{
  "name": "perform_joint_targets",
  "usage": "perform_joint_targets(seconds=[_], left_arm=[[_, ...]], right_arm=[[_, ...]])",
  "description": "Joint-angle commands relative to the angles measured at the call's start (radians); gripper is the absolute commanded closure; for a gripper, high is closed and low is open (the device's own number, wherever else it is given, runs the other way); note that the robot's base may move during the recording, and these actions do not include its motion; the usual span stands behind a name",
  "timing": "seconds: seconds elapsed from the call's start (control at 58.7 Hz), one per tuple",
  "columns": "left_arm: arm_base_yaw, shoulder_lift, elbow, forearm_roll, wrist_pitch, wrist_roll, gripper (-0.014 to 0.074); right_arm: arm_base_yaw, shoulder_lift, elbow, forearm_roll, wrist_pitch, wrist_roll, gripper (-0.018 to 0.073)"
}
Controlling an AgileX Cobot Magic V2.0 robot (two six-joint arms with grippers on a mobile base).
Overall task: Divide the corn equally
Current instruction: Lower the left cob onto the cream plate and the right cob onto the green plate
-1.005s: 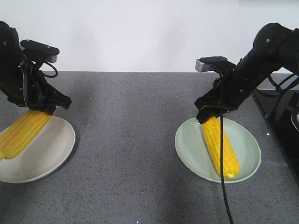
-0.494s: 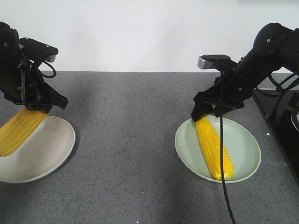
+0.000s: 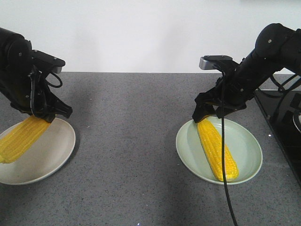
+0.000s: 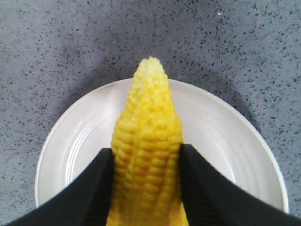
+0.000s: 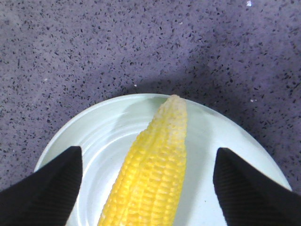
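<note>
My left gripper [image 4: 146, 176] pinches its corn cob [image 4: 146, 155]; I'd lower flat onto the white plate [image 4: 225, 122], right gripper [image 5: 148, 181] spread wide.

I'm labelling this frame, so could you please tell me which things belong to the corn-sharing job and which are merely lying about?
Part of the job:
- corn cob on the white plate, clamped by the left gripper
- corn cob on the green plate, below the open right gripper
- white plate
- green plate

Just lying about:
- hanging black cable
- grey countertop
</note>
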Motion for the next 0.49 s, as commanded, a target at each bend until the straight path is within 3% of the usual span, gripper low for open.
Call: perform_joint_targets(seconds=[0.0, 0.273, 0.477], left_arm=[[0.002, -0.045, -0.021, 0.016, -0.014, -0.007, 0.047], [0.002, -0.045, -0.021, 0.06, 0.021, -0.06, 0.0218], [0.002, -0.045, -0.021, 0.065, 0.027, -0.059, 0.0126]], right_arm=[[-0.001, -0.052, -0.027, 0.018, -0.027, -0.001, -0.0003], [-0.001, -0.052, -0.027, 0.018, -0.04, 0.032, -0.0003], [-0.001, -0.052, -0.027, 0.018, -0.047, 0.034, -0.0003]])
